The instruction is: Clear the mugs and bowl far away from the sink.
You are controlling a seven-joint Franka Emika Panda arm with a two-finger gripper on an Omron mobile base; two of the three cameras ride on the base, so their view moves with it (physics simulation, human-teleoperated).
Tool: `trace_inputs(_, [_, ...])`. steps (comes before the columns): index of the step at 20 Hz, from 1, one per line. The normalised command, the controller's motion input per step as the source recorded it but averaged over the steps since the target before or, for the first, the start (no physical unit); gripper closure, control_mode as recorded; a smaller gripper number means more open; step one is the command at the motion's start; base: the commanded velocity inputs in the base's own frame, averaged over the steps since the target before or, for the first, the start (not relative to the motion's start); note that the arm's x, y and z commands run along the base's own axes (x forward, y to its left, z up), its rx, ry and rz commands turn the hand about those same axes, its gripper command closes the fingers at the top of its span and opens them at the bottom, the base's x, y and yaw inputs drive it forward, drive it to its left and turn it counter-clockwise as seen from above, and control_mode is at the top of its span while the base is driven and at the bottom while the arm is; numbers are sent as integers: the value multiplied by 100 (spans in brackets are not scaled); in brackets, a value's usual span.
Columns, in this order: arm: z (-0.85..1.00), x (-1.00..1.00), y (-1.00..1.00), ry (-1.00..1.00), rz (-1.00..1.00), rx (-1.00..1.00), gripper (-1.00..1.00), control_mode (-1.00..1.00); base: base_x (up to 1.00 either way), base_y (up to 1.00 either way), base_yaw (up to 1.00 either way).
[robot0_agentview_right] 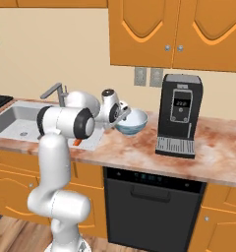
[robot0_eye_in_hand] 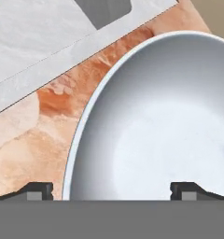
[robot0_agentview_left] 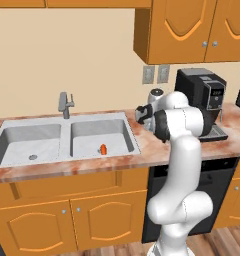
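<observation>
The tool [robot0_eye_in_hand: 111, 189] hangs just above the bowl [robot0_agentview_right: 132, 122], its two dark fingertips [robot0_eye_in_hand: 39, 190] spread wide, one over the marbled table [robot0_eye_in_hand: 34, 144] outside the rim and the other over the whitish inside, so the near rim lies between them; nothing is gripped. In the hand view the bowl [robot0_eye_in_hand: 165, 121] shows as a broad pale curve with a thin blue-white edge, sitting on the reddish-brown table just beside the pale grey border of the sink [robot0_eye_in_hand: 34, 42]. In the right base view the bowl stands on the table [robot0_agentview_right: 139, 152] between the sink [robot0_agentview_right: 21, 120] and a tall black coffee machine [robot0_agentview_right: 179, 115], with the white hand of the arm [robot0_agentview_right: 66, 123] reaching over its left side. In the left base view the double-basin sink [robot0_agentview_left: 62, 140] lies to the left of the arm [robot0_agentview_left: 184, 130], with its grey faucet [robot0_agentview_left: 65, 104] behind the divider between the basins. A small orange item [robot0_agentview_left: 103, 149] lies in the right basin, near the front wall. The coffee machine [robot0_agentview_left: 202, 100] stands behind the arm on the table [robot0_agentview_left: 147, 150]. Orange wood cabinets [robot0_agentview_left: 192, 30] hang above, and a dark dishwasher front [robot0_agentview_right: 149, 202] sits below the table.
</observation>
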Motion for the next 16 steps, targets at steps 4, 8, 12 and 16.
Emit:
trace_inputs(4, [-28,37,-12,5,10,-2,100,-100,0,0,0])
trace_inputs(8, [-19,3,-6,13,6,-2,100,-100,0,0,0])
trace_inputs(12, [-13,0,0,13,0,-8,100,-100,0,0,0])
trace_inputs(16, [8,-28,1,-4,3,-4,100,-100,0,0,0])
